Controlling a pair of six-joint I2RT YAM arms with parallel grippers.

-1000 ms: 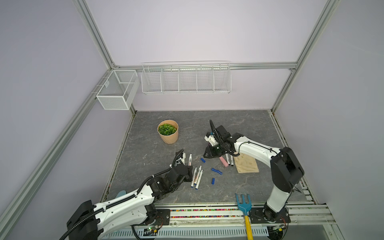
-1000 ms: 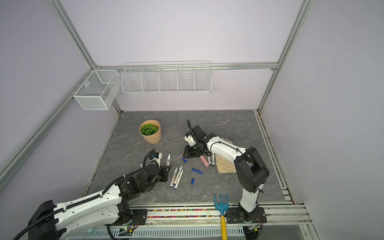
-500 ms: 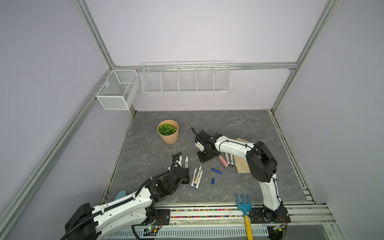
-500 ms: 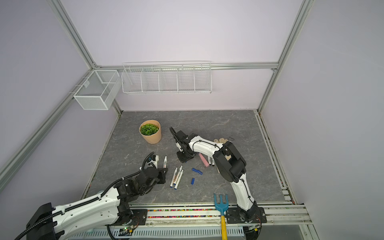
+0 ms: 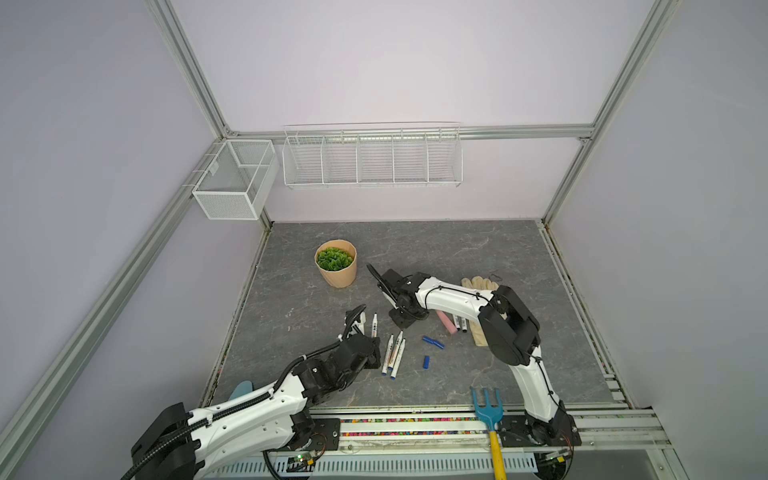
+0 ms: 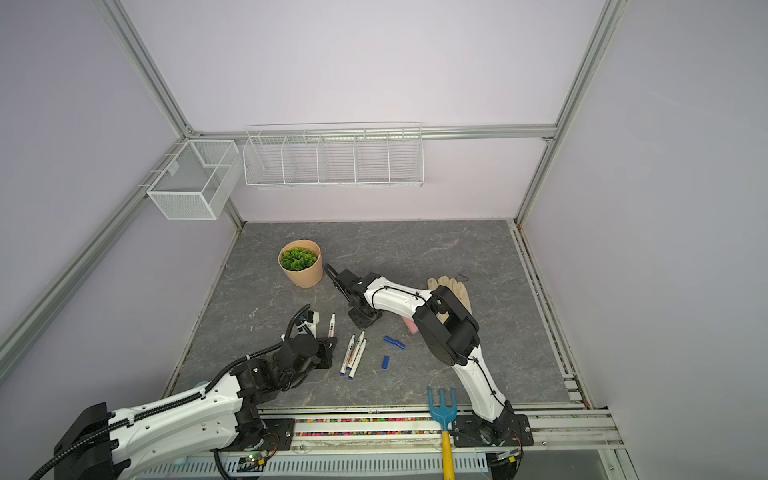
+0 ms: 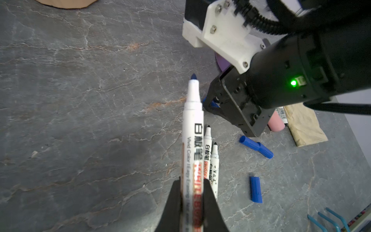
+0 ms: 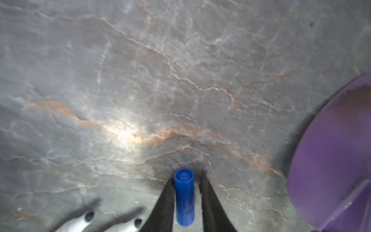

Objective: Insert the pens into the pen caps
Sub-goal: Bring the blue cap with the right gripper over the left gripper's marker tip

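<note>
Near the centre of the surface (image 5: 478, 249), the left hand (image 7: 191, 186) clamps a pen (image 7: 192, 124) printed "Vivid Color"; the right hand (image 8: 187, 176), slightly open, straddles a blue cap (image 8: 184, 198) lying beside a purple trowel blade (image 8: 331, 150). Bare surface stretches far and left.

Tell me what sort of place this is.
Probably a robot test cell, not a home: aluminium frame posts around bare lilac walls, two robot arms mounted on a rail, and a wire basket on the back wall.
</note>
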